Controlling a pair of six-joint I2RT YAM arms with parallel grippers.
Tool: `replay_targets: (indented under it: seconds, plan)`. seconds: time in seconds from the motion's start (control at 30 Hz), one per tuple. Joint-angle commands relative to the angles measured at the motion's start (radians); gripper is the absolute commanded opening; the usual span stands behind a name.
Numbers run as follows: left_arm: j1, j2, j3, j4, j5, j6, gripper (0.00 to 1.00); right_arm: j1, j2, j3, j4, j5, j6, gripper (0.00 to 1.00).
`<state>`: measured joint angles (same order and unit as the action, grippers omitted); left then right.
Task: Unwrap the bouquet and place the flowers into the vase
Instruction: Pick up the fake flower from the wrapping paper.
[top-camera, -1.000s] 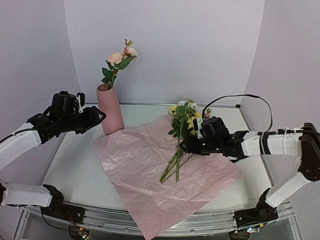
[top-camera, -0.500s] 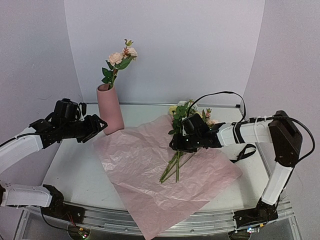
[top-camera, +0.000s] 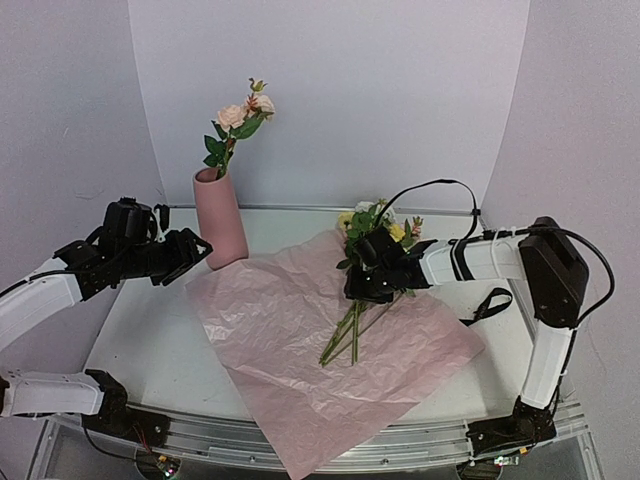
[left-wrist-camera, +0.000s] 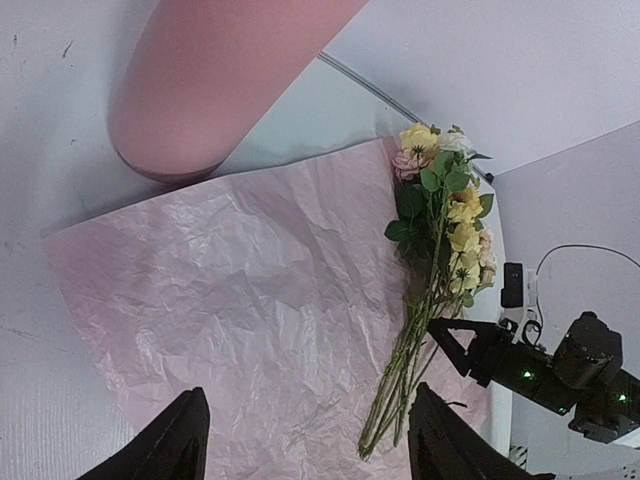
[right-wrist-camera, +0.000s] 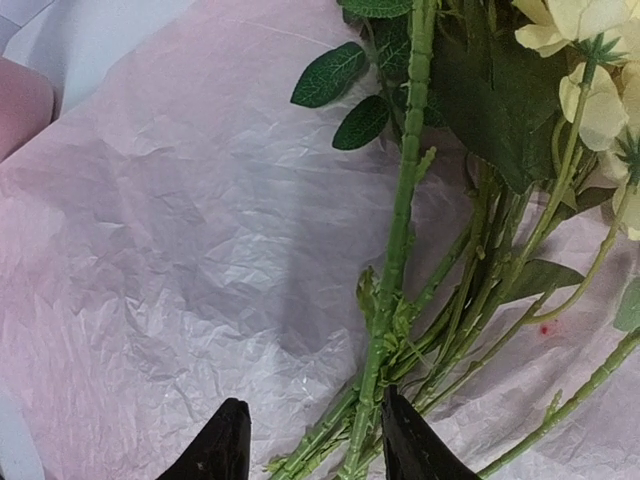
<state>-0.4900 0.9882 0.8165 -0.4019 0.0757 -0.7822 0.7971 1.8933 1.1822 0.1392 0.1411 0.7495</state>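
Right gripper (top-camera: 357, 291) has advanced left over the crinkled pink paper sheet (top-camera: 270, 340) mid-worktop, reaching the loose green-stemmed flowers (top-camera: 352, 325); the tall matte pink cylindrical vase (top-camera: 221, 225) stands back-left.
Left wrist: left gripper (left-wrist-camera: 305, 440) wide, empty.
Right wrist: jaws half-parted astride several stems (right-wrist-camera: 395, 250), unclamped; pick pending.

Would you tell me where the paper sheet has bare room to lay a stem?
Free: the paper between the vase and the flowers, and its near corner. Crowded: the stems, where the right gripper straddles them.
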Motion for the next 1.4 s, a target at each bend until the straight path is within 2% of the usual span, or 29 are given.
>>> replay_targets:
  seconds: [0.0,0.43,0.77,0.87,1.0,1.07,1.37]
  plan:
    - [0.001,-0.006,0.011,0.015,-0.016,0.019,0.69,0.000,0.030,0.043,-0.071,0.061,0.016,0.45]
    - [0.001,-0.009,0.005,0.011,-0.020,0.018,0.69,0.000,0.090,0.092,-0.116,0.088,0.028,0.33]
    - [0.001,0.005,0.008,0.010,-0.024,0.017,0.69,0.000,0.111,0.115,-0.137,0.104,0.036,0.28]
    - [0.001,0.009,0.009,0.010,-0.024,0.016,0.69,0.000,0.116,0.120,-0.138,0.103,0.044,0.24]
    - [0.001,0.013,0.008,0.011,-0.025,0.016,0.69,0.000,0.118,0.127,-0.138,0.095,0.055,0.07]
    - [0.001,0.016,0.006,0.011,-0.024,0.015,0.69,-0.001,0.118,0.132,-0.138,0.086,0.057,0.02]
    - [0.001,0.024,0.028,0.010,-0.001,0.001,0.68,-0.001,0.024,0.106,-0.138,0.078,0.070,0.00]
